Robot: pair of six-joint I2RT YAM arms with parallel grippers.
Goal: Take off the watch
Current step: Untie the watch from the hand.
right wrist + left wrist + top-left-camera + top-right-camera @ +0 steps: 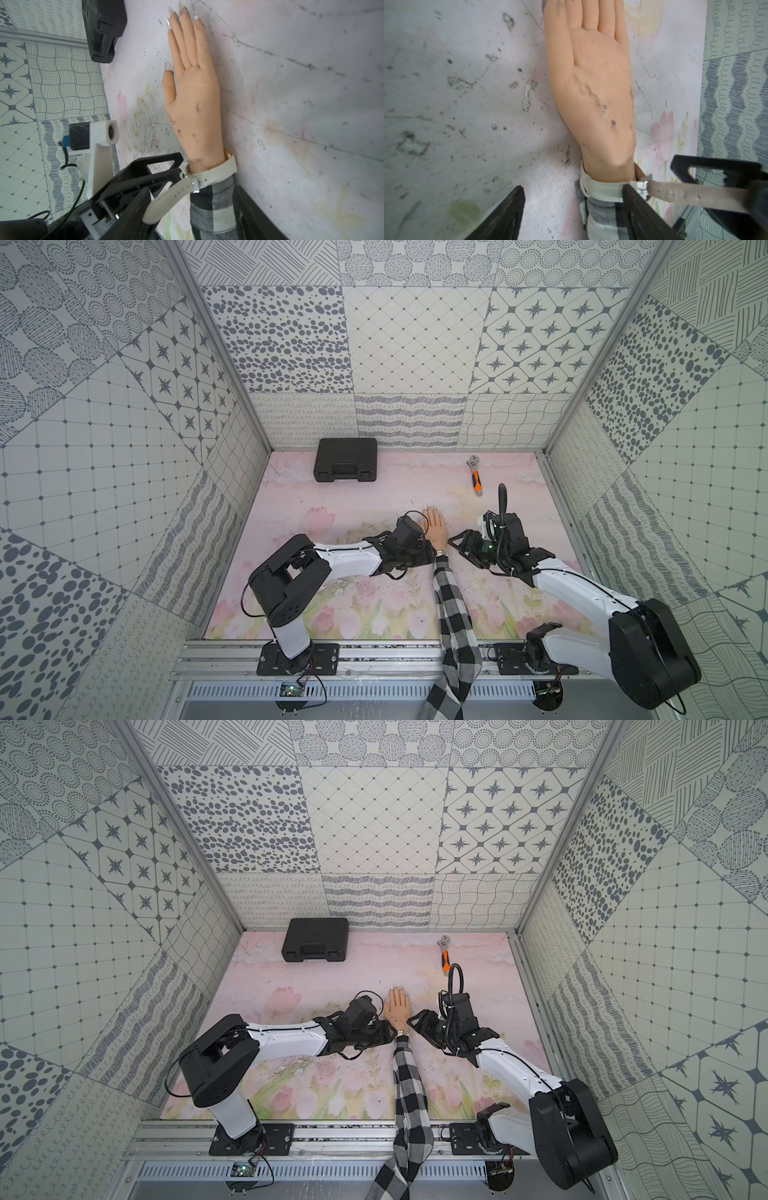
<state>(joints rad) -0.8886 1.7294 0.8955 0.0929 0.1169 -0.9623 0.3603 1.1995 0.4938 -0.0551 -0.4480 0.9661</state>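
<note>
A mannequin hand [435, 526] lies flat on the pink table, its arm in a black-and-white checked sleeve [451, 614]. The watch [216, 173] sits on the wrist, only its white strap and buckle showing clearly. Its loose strap end [166, 199] stands up from the buckle [642, 184]. My right gripper [192, 189] is open; the strap end lies between its fingers, resting on one and not pinched. My left gripper [573, 188] is open astride the sleeve just below the strap. One of its fingers [643, 209] rests beside the buckle; the other stands apart on the table.
A closed black case [345, 459] stands at the back left by the wall. An orange-handled wrench [476, 479] lies at the back right. Patterned walls close in three sides. The sleeve runs over the front rail [374, 659].
</note>
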